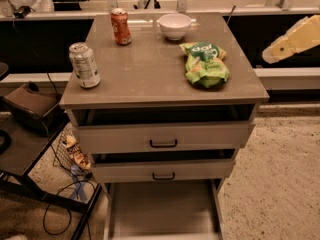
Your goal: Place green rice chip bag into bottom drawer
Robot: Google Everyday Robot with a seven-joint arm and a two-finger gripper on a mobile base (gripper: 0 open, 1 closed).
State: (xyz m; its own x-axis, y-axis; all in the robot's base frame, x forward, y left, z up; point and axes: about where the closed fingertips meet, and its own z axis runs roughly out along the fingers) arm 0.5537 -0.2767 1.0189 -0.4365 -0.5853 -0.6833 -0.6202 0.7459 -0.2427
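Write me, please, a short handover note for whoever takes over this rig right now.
Tool: in the air off the cabinet's right side, apart from the bag.
Green rice chip bag: lying on the cabinet top, right half, in front of the white bowl.
Bottom drawer: pulled open, bag not in it.
Done: drawer open.
Left: grasp the bag, carry it down into the drawer, release.

Glossy bag [206,64]; smooth plastic tool [286,44] at right
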